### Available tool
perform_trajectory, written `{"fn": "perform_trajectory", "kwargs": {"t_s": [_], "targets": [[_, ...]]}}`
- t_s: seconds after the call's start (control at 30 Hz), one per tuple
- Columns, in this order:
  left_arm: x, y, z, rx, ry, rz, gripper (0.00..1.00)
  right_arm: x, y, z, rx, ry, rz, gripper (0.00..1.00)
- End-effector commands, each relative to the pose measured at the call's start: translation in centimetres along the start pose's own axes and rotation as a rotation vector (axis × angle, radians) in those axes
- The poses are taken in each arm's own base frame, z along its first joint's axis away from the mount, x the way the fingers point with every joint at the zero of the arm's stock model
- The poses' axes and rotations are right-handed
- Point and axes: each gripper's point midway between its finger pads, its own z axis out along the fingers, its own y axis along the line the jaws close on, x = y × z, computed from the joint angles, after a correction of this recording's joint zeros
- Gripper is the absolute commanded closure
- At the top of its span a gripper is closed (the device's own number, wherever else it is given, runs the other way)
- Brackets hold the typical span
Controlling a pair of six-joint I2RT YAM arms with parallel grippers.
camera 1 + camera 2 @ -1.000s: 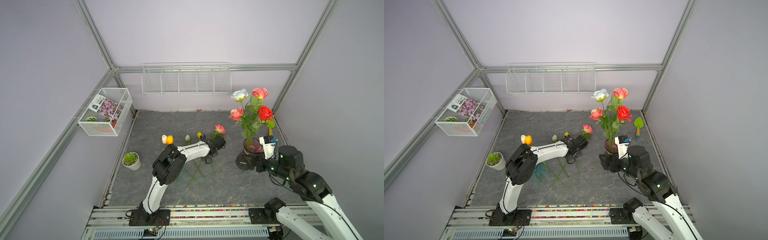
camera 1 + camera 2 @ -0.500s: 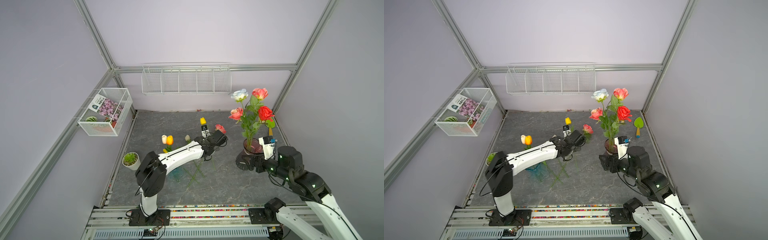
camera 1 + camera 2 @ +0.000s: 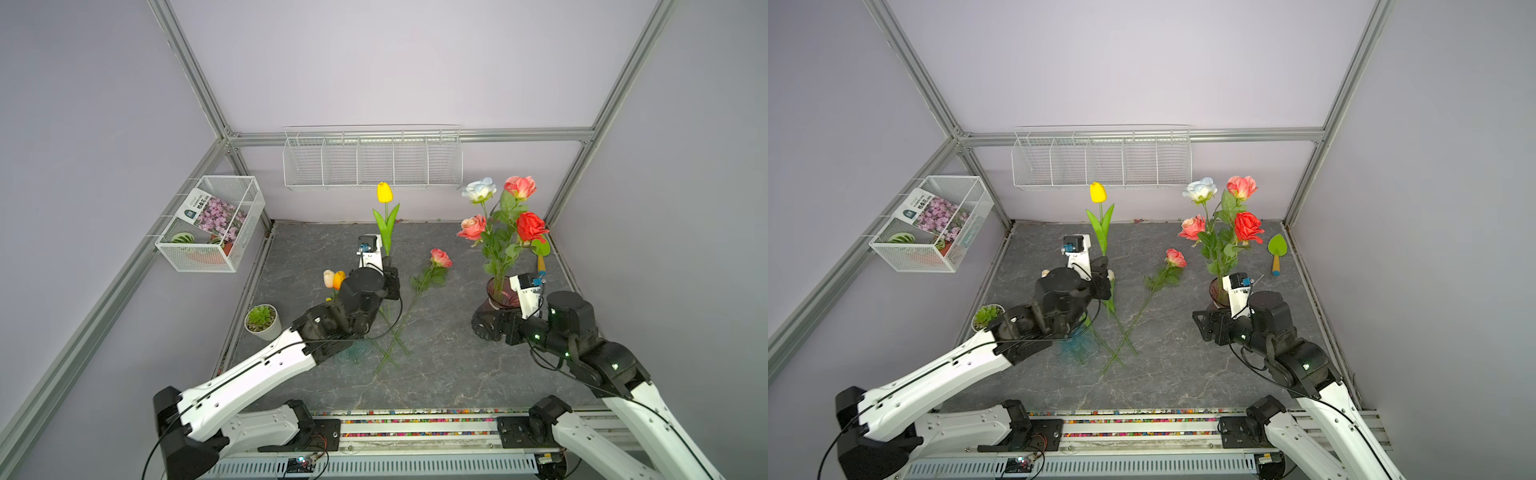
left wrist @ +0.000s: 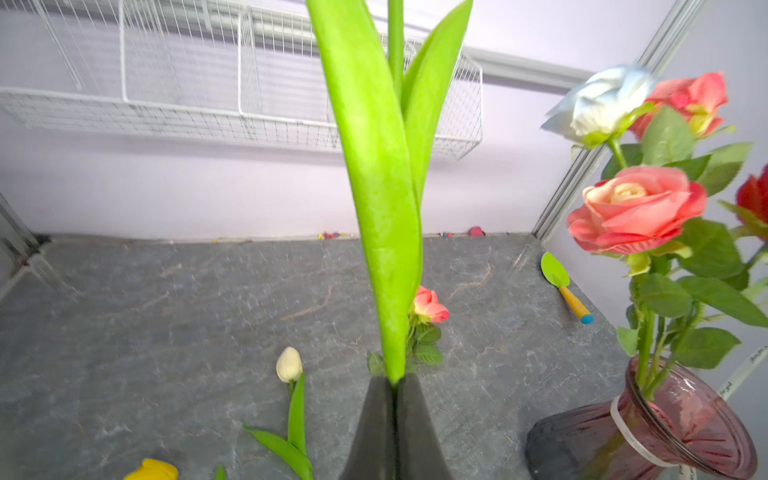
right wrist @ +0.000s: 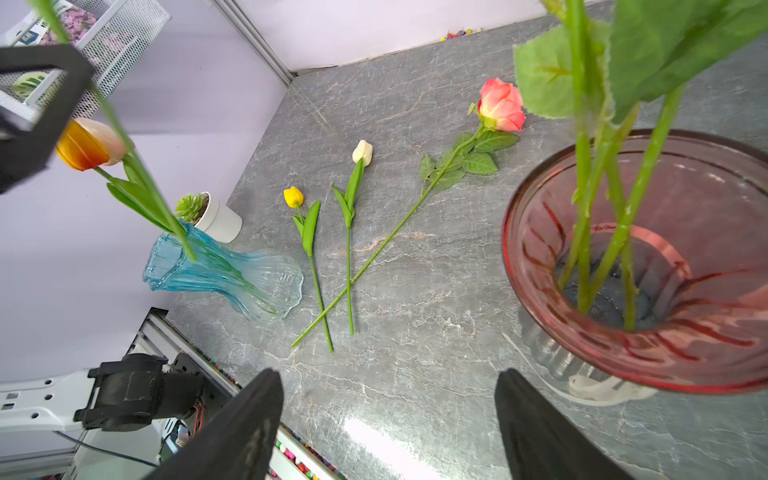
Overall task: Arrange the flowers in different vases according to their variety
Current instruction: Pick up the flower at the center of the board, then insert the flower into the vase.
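Grey veined tabletop (image 3: 449, 374), yellow tulip (image 3: 384, 192), teal ribbed vase (image 5: 232, 278), maroon vase (image 4: 690, 432), coral-pink rose (image 3: 440, 257).

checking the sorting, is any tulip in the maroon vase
No, the maroon vase holds only roses: white-blue, coral-pink and red ones.

Grey tabletop (image 3: 457, 382) bears maroon vase (image 5: 540, 249), teal vase (image 5: 232, 278), loose flowers (image 5: 500, 104), succulent (image 3: 262, 320), trowel (image 3: 1277, 249).

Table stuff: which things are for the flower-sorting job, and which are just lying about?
For the job: held tulip in the left claw, cream tulip, lying yellow tulip, loose rose, vased tulips, vased roses, teal vase, maroon vase.
Just lying about: succulent, trowel, packet, basket, shelf.
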Motion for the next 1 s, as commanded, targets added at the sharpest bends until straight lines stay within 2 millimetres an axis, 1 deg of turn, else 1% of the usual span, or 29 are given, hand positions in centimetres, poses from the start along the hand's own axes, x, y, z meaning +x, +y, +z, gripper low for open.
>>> {"fn": "perform_trajectory", "kwargs": {"t_s": [0.0, 0.17, 0.3, 0.4, 0.47, 0.57, 0.7, 0.83, 0.97], "targets": [[-2.4, 0.1, -2.0, 0.054, -0.102, 0.119, 1.00, -0.2, 0.5, 0.6, -0.036, -0.004, 0.017, 0.16], [-3.3, 2.9, -5.1, 0.012, -0.218, 0.129, 1.00, -0.2, 1.0, 0.9, -0.064, 0.002, 0.024, 0.16], [-3.5, 4.4, -7.3, 0.017, -0.284, 0.106, 1.00, -0.2, 1.1, 1.2, -0.063, 0.009, 0.025, 0.16], [-2.9, 5.9, -8.4, -0.013, -0.301, 0.116, 1.00, -0.1, 1.3, 1.5, -0.063, 0.022, 0.019, 0.16], [-2.4, 7.1, -9.2, -0.043, -0.304, 0.097, 1.00, 0.0, 1.3, 1.7, -0.049, 0.027, 0.010, 0.16], [-1.8, 8.4, -10.1, -0.067, -0.322, 0.070, 1.00, 0.1, 1.3, 2.2, -0.045, 0.036, 0.005, 0.16], [-0.2, 8.9, -10.2, -0.063, -0.332, 0.049, 1.00, 0.3, 1.8, 3.0, -0.047, 0.049, -0.010, 0.16], [2.3, 9.0, -8.8, -0.080, -0.304, 0.034, 1.00, 0.6, 2.3, 3.9, -0.046, 0.068, -0.026, 0.16], [5.1, 8.2, -7.2, -0.054, -0.263, 0.016, 1.00, 0.8, 2.7, 4.5, -0.043, 0.085, -0.035, 0.16]]}}
